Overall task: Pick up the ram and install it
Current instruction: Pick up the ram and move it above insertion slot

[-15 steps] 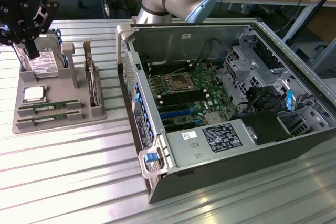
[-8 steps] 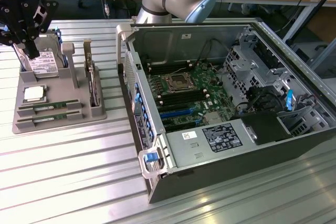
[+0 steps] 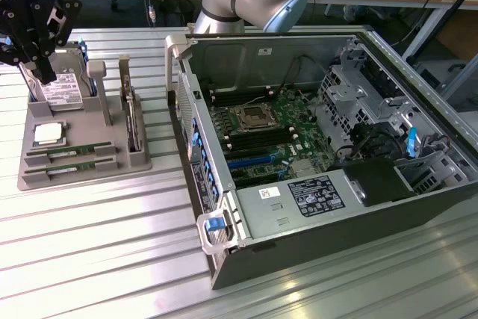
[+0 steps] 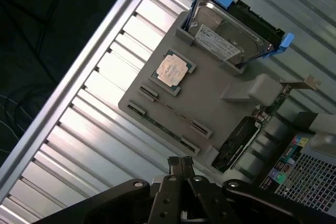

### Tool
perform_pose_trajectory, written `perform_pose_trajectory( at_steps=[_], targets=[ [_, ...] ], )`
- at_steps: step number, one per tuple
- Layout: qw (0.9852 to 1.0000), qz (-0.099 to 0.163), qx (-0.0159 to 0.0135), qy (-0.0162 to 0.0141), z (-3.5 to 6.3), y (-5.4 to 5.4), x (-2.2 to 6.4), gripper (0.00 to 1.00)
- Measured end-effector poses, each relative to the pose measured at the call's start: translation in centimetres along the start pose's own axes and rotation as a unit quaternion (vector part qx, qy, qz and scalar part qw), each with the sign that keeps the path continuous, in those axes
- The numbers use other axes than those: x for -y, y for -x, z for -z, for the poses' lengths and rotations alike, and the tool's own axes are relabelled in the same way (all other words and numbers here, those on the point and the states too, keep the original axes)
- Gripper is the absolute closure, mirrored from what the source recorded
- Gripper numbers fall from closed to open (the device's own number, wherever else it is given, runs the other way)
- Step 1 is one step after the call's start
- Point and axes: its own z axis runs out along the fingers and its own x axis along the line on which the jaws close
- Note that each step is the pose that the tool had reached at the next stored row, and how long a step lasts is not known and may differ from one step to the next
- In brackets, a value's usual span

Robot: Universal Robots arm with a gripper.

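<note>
While the exterior view shows the open computer case (image 3: 314,147) well apart from the gripper (image 3: 46,72), the wrist view shows the fingers (image 4: 173,167) pressed together, empty. Below and beside the gripper, the ram (image 3: 71,153), a thin green stick, sits in a grey tray (image 3: 112,140) slot.

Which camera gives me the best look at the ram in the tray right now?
The exterior view: the two ram sticks show their green faces, seated in the gray tray's slots. The wrist view, looking down on the tray, catches the ram sticks edge-on, as thin lines.
</note>
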Motion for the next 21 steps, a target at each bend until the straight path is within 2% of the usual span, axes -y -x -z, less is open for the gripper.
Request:
perform_pose_trajectory(
  at_steps=[8,17,21],
  targets=[
    [0.9998,0.021,-0.0009,0.0005,0.0,0.0,0.0,0.89],
    [0.9987,0.05,-0.0022,0.0012,0.0,0.0,0.0,0.89],
    [0.9971,0.076,-0.0034,0.0019,0.0,0.0,0.0,0.89]
  ],
)
